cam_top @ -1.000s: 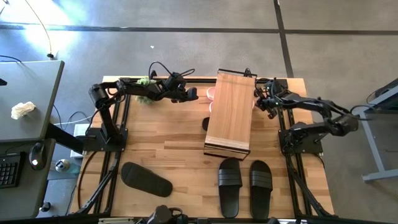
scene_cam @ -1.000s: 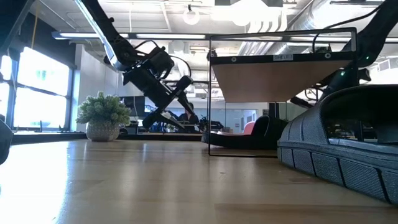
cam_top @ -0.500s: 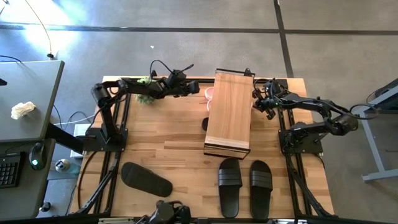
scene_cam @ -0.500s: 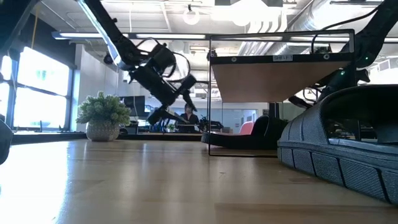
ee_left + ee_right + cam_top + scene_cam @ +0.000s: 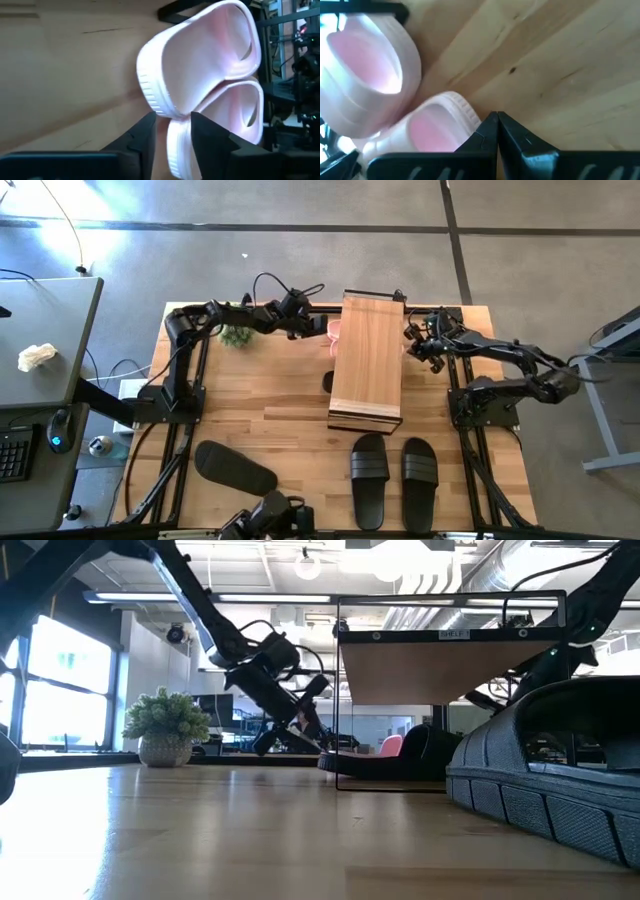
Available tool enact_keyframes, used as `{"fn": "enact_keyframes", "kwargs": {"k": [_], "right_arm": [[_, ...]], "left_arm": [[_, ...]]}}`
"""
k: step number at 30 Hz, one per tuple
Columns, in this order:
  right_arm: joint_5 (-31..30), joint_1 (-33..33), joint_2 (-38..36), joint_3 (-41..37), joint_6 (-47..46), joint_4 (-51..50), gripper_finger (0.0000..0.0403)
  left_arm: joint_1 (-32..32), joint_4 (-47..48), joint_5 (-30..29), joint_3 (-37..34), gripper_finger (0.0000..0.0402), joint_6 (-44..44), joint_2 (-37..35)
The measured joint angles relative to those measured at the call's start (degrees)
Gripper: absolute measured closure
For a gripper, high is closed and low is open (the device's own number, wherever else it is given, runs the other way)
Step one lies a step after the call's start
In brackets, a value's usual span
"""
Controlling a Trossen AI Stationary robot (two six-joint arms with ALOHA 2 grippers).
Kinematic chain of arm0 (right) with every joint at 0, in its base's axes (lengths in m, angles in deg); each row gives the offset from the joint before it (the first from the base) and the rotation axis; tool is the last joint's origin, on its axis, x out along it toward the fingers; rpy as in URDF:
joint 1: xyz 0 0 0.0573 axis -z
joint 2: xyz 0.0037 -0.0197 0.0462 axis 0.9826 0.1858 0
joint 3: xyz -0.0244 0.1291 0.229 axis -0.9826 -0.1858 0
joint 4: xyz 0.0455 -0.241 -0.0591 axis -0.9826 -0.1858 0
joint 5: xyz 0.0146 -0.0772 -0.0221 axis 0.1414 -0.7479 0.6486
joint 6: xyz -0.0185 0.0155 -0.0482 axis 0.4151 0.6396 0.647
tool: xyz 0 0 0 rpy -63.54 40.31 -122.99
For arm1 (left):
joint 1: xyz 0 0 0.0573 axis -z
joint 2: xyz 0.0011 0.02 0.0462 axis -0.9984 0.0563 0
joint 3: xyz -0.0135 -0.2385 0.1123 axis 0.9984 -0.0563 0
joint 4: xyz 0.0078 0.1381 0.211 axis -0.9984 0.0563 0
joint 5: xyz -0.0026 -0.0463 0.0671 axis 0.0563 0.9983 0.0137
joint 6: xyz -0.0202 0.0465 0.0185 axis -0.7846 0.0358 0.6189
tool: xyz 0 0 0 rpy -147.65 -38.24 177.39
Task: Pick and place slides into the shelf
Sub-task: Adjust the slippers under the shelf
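From my remote station I read the table [image 5: 280,395] as light butcher-block wood, jointed in strips, with a smooth satin sheen in the low view. The shelf [image 5: 367,360] has a pale wood plank top with visible grain and a thin black metal wire frame. The pink slides [image 5: 200,75] look like soft moulded foam, matt, with fine ribbing along the edge. The black slides [image 5: 390,475] appear matt rubbery foam, straps ribbed. The left gripper [image 5: 170,135] fingers look like dark matt plastic. The floor [image 5: 300,250] is dull grey concrete.
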Motion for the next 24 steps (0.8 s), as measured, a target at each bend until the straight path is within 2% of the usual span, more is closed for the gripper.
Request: {"fn": "enact_keyframes", "kwargs": {"k": [6,8,11,14,18,24], "right_arm": [[-1.4,0.4,-6.6,0.0,2.6,-3.7,0.0403],[-1.6,0.4,-9.5,0.0,4.2,-5.1,0.0403],[-1.8,0.4,-13.8,0.0,7.1,-6.4,0.0403],[-0.8,0.4,-18.0,0.0,11.2,-6.3,0.0403],[3.0,0.0,-23.4,0.0,17.5,-6.3,0.0403],[2.6,-3.5,-29.3,0.0,25.5,-7.2,0.0403]], "left_arm": [[-2.6,3.8,10.9,0.0,0.0329,4.5,0.0],[-2.5,8.5,14.4,-0.1,0.0339,8.9,-0.7],[-1.4,19.3,16.4,-0.1,0.0355,17.8,-2.6],[0.4,31.1,16.5,-0.1,0.0371,26.4,-4.0],[5.2,41.1,15.6,-0.2,0.0393,35.2,-4.1],[15.6,38.0,11.3,-0.2,0.0397,36.8,-3.3]]}}
